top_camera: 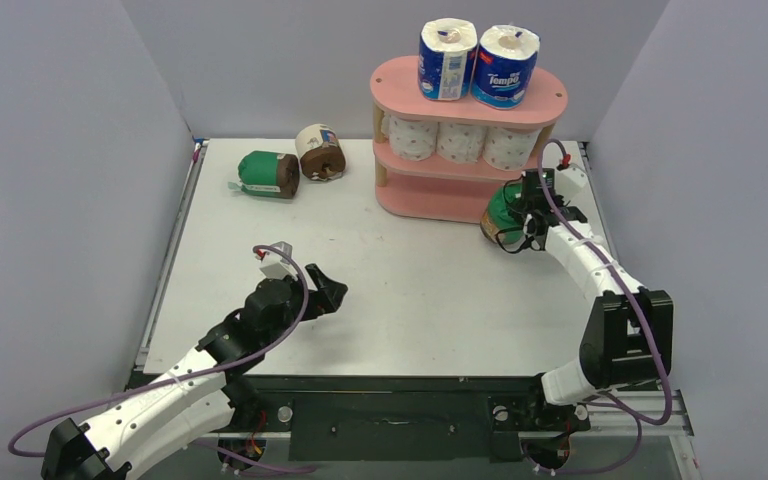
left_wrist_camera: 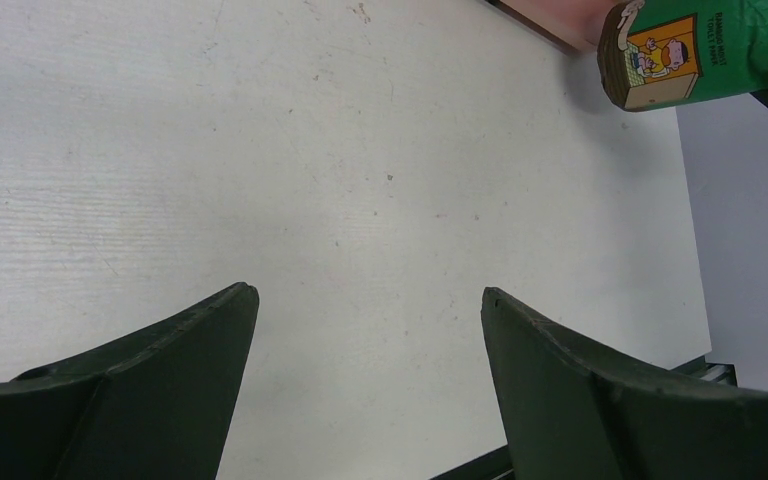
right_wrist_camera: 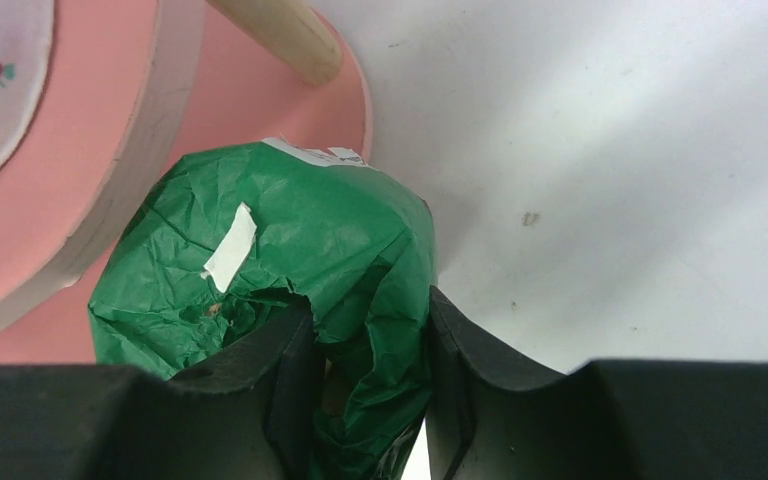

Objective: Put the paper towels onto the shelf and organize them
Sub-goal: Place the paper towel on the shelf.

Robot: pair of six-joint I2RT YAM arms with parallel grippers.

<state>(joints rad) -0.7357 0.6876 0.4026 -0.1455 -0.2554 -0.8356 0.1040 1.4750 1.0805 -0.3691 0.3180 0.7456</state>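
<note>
A green-wrapped roll (right_wrist_camera: 290, 230) is gripped at its crumpled end by the right gripper (right_wrist_camera: 370, 310), whose jaws are closed tight on a fold of the wrap. The roll is held just beside the right front end of the lowest board of the pink shelf (top_camera: 400, 80), near a light wooden post (right_wrist_camera: 280, 35); whether it touches the board cannot be told. A small white sticker (right_wrist_camera: 230, 245) is seen on the wrap. In the left wrist view a yellow label panel (left_wrist_camera: 665, 60) with a cartoon figure is shown on the roll's side; the small writing beside it cannot be read.

On the top board two blue-white rolls (top_camera: 447, 60) are stood upright side by side, and "Tempo" is read on the right one. On the middle board three white rolls (top_camera: 460, 140) are set in a row. A second green-wrapped roll (top_camera: 268, 173) and a cream-wrapped brown roll (top_camera: 320, 152) are laid just beside each other on the white table (top_camera: 410, 300), left of the shelf. The left gripper (top_camera: 332, 293) is held over the table's near left part, well apart from all rolls, its jaws spread wide with nothing between them.
</note>
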